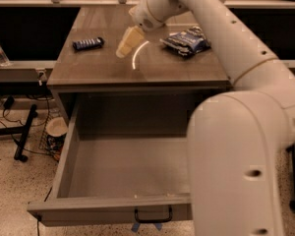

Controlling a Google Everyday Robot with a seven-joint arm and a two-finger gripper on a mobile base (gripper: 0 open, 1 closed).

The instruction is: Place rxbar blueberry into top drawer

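Note:
The rxbar blueberry (88, 44) is a small dark blue bar with white lettering, lying flat on the left part of the cabinet top (108, 65). My gripper (125, 45) hangs over the middle of the top, a short way right of the bar and apart from it, holding nothing. The top drawer (108, 168) is pulled fully out below the top. Its plain grey inside holds nothing, and a small black handle (152, 216) sits on its front panel. My white arm (246, 146) covers the drawer's right side.
A crinkled blue-and-white bag (186, 40) lies on the right part of the top. A black stand (24, 132), cables and a small round container (55, 128) are on the floor at the left. Dark shelving runs behind the cabinet.

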